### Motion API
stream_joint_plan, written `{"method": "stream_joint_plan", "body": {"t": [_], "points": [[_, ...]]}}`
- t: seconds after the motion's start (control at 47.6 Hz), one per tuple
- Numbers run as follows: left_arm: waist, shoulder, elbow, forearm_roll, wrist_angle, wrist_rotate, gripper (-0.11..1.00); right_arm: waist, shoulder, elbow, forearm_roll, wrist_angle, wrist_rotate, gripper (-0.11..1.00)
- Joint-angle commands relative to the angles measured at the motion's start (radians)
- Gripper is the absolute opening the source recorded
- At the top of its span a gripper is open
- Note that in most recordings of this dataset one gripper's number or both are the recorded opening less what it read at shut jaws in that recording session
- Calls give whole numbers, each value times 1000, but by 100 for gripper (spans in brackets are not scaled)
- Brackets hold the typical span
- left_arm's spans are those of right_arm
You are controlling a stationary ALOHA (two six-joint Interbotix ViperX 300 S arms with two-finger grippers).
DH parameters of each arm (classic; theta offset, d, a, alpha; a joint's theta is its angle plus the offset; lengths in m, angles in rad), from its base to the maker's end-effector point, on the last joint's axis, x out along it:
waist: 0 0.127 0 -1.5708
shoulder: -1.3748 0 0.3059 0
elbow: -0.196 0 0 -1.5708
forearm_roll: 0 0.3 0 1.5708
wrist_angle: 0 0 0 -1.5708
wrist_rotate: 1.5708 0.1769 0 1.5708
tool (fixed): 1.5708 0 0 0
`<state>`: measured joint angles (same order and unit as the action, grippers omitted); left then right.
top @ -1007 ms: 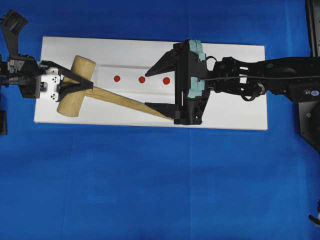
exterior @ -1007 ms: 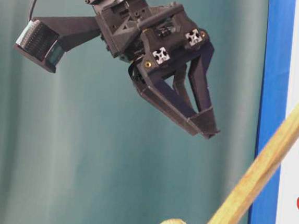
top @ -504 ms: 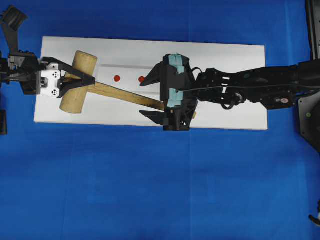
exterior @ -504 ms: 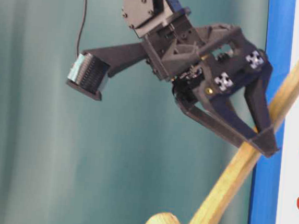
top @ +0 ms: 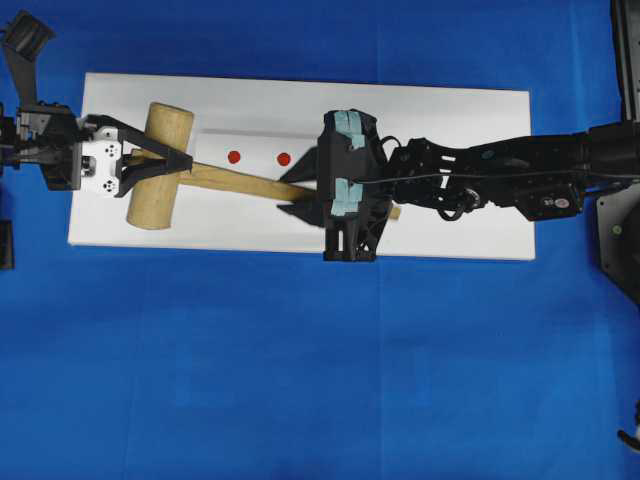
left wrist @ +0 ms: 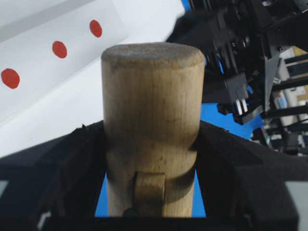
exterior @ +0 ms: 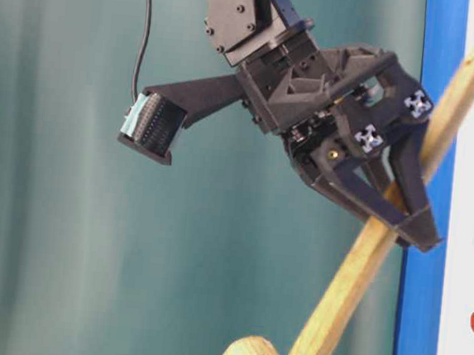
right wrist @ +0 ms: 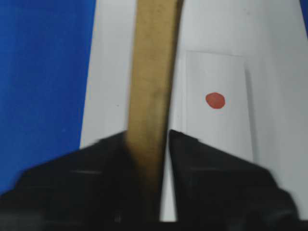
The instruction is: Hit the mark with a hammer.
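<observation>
A white board lies on the blue bench top and carries everything. The hammer, a light wooden mallet, has its thick round head near the board's left edge, and its long handle runs rightward toward the middle of the board, coming closer to it toward the free end in the table-level view. The left gripper reaches in over the left edge, its jaws set on either side of the head, pinching it there. The right gripper comes from the right edge, and its jaws are pressed against both sides of the handle around its middle. A white strip lies along the middle of the board. Two red dots show on it from overhead; the right gripper's body hides the strip's right end. The mark shows in the right wrist view, just beside the handle and apart from it.
</observation>
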<state>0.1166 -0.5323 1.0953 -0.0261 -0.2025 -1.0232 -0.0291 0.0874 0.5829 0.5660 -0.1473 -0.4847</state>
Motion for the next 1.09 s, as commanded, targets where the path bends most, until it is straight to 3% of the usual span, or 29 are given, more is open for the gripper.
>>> {"method": "stream_joint_plan", "body": {"t": [0.0,0.63,0.672,0.797,1.07], "points": [[-3,-14,-38,3,-14,-2,49,2,-14,-25,-5,-5,-5,11],[-6,-15,-41,8,-14,15,49,2,-32,-21,-6,-5,-6,7],[-8,-15,-38,8,-14,15,55,2,-37,-21,-6,-5,-6,7],[-6,-15,-38,8,-11,15,86,2,-48,-20,-6,-5,-6,7],[-8,-25,-34,9,26,12,85,2,-86,11,-6,12,-2,7]]}}
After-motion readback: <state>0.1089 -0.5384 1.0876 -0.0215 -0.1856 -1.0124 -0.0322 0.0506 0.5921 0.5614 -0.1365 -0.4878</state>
